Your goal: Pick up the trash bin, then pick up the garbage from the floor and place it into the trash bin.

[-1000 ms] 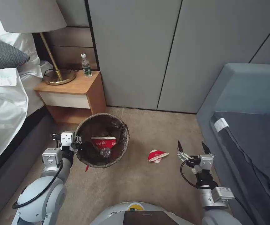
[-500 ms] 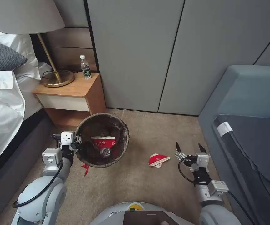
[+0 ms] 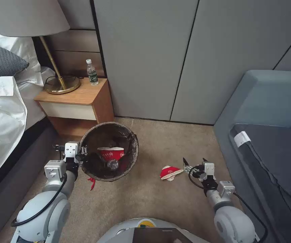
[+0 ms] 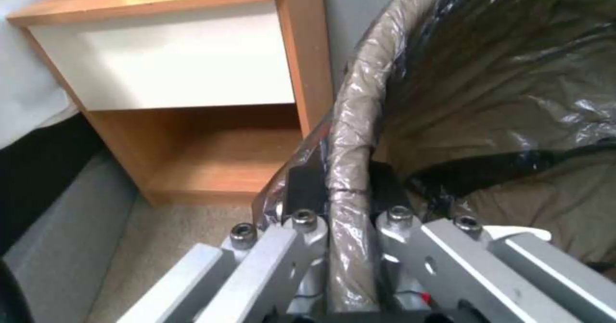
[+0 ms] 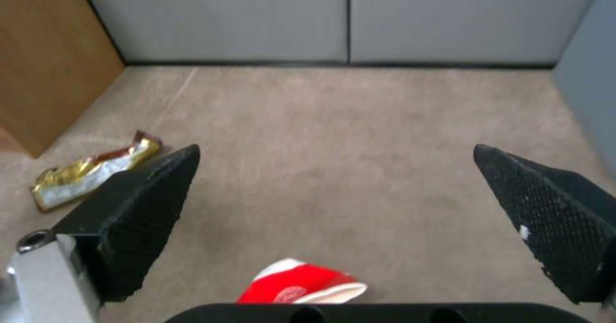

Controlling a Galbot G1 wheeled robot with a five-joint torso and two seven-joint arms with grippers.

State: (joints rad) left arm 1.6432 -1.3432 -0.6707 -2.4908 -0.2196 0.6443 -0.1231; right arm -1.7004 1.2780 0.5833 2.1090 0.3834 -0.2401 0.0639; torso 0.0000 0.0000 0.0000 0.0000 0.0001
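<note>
The trash bin [image 3: 134, 147], lined with a dark bag, hangs tilted in front of the nightstand. My left gripper [image 3: 81, 156] is shut on its near-left rim, and in the left wrist view the fingers clamp the bagged rim [image 4: 350, 135] from both sides. Inside lie a red-and-white cup [image 3: 112, 153] and a clear bottle [image 3: 112, 164]. Garbage on the carpet: a crushed red-and-white cup [image 3: 170, 172], also [image 5: 301, 284], a gold wrapper [image 5: 90, 174], a red scrap [image 3: 92, 182]. My right gripper [image 3: 193, 162] stands open just right of the crushed cup; seen from the right wrist, my right gripper [image 5: 337, 193] has its fingers spread above it.
A wooden nightstand [image 3: 76, 100] with a brass lamp [image 3: 58, 82] and a water bottle [image 3: 92, 72] stands behind the bin. A bed [image 3: 3, 111] runs along the left, a grey sofa [image 3: 270, 135] along the right. Grey cabinet doors [image 3: 172, 57] close the far side.
My right gripper has moved left and down, closer to the crushed cup on the floor. The left gripper keeps its hold on the bin. The head camera shifted slightly.
</note>
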